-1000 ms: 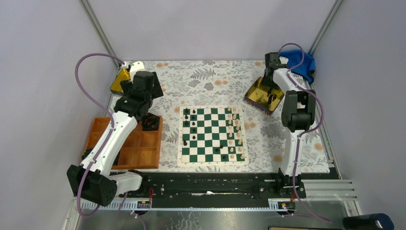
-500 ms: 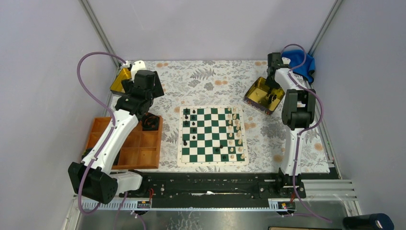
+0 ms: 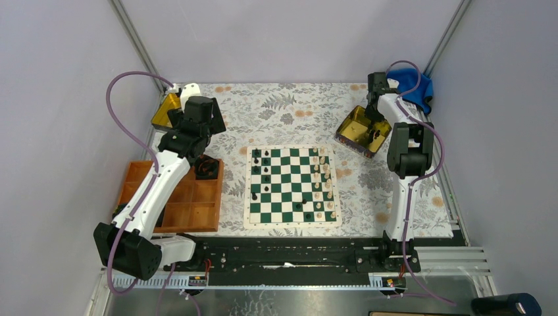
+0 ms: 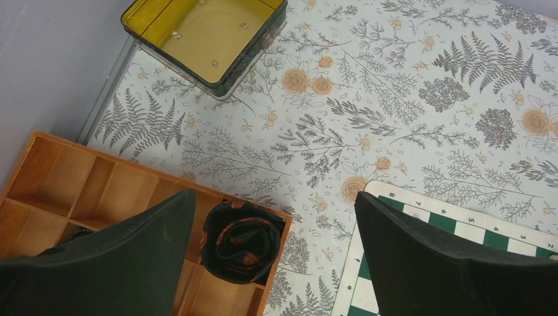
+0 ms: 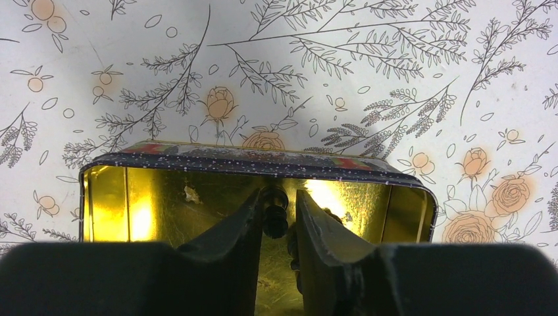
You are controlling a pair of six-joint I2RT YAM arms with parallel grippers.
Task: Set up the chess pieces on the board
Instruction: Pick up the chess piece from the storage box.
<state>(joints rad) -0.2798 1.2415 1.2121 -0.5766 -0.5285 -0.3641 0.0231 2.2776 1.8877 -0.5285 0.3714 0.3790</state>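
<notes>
The board lies mid-table, with several black chess pieces on its left columns and cream pieces on its right. My right gripper reaches down into the gold tin. In the right wrist view its jaws are slightly open around a black pawn near the tin's far wall. Another dark piece lies behind the right finger, mostly hidden. My left gripper hangs open and empty between the orange tray and the board's corner.
The orange compartmented tray sits left of the board, with a rolled dark cloth in its corner cell. A second gold tin stands at the far left. A blue cloth lies at the far right corner.
The left arm has shifted slightly to the right and stays open. The right gripper has stayed down in the gold tin.
</notes>
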